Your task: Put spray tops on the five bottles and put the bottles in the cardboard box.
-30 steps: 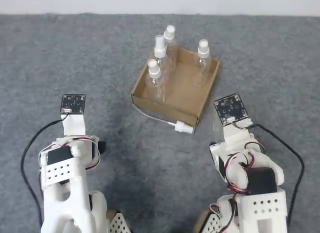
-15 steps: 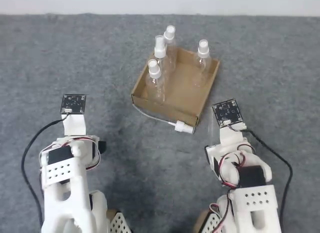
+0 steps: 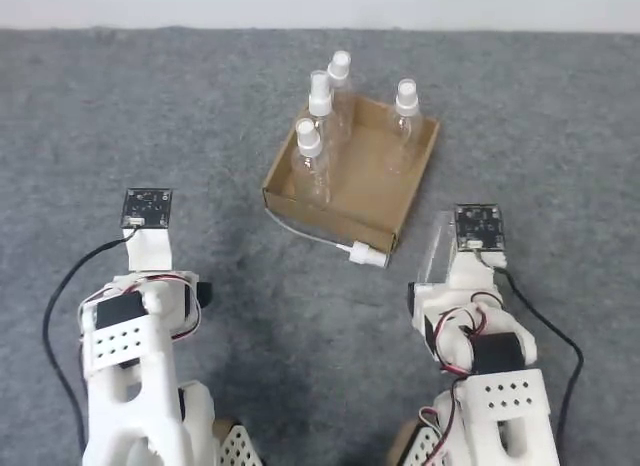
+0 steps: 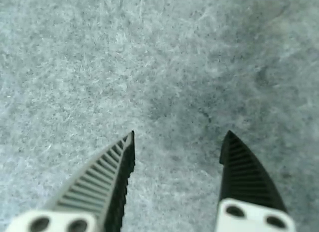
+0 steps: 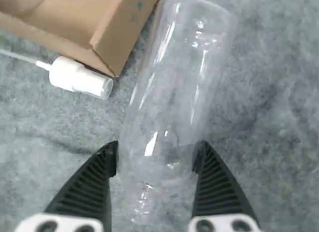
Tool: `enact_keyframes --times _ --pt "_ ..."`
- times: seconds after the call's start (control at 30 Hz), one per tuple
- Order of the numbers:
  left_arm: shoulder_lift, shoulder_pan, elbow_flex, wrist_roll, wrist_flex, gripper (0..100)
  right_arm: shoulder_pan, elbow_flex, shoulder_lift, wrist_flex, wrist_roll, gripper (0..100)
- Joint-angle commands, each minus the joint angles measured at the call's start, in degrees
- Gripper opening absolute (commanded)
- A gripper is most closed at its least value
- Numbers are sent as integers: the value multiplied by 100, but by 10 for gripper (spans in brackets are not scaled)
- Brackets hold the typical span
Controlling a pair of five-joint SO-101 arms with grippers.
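Observation:
A cardboard box (image 3: 385, 223) sits at the middle of the carpet. Several clear bottles with white spray tops stand in it, such as one (image 3: 311, 164) at its left wall and one (image 3: 403, 126) at the right. A loose spray top (image 3: 366, 254) with its thin tube lies on the carpet against the box's front corner (image 5: 112, 40); the top (image 5: 81, 77) lies beside that corner. My right gripper (image 5: 157, 148) is shut on a topless clear bottle (image 5: 172, 102), held low just right of the box (image 3: 435, 250). My left gripper (image 4: 178, 138) hangs open over bare carpet.
Grey carpet (image 3: 150, 106) covers the table; a pale wall edge runs along the back. The left arm (image 3: 140, 321) stands at the front left, the right arm (image 3: 485, 336) at the front right. Open carpet lies left of the box.
The right wrist has turned and come down with the bottle, which now shows beside its camera board. The left arm, box and loose spray top have not moved.

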Motion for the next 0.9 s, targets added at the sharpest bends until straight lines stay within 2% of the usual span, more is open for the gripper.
enact_keyframes --times 0.0,0.07,0.23,0.3,0.53,0.63,0.77,0.87 --pt "0 18 -171 35 -141 257 119 -123 -57 -101 -396 183" --pt "0 18 -171 35 -141 257 119 -141 -4 -31 -404 195" --pt "0 18 -171 35 -141 257 233 -651 919 13 -440 91" --pt "0 18 -171 35 -141 257 338 -993 1437 13 -607 87" --pt "0 18 -171 35 -141 257 312 -1873 2818 13 -1424 136" --pt "0 18 -171 35 -141 257 233 -2127 3108 13 -1714 187" --pt "0 18 -171 35 -141 257 -277 -2189 3284 13 -1978 271" --pt "0 18 -171 35 -141 257 -752 -2198 3292 -31 -2119 277"
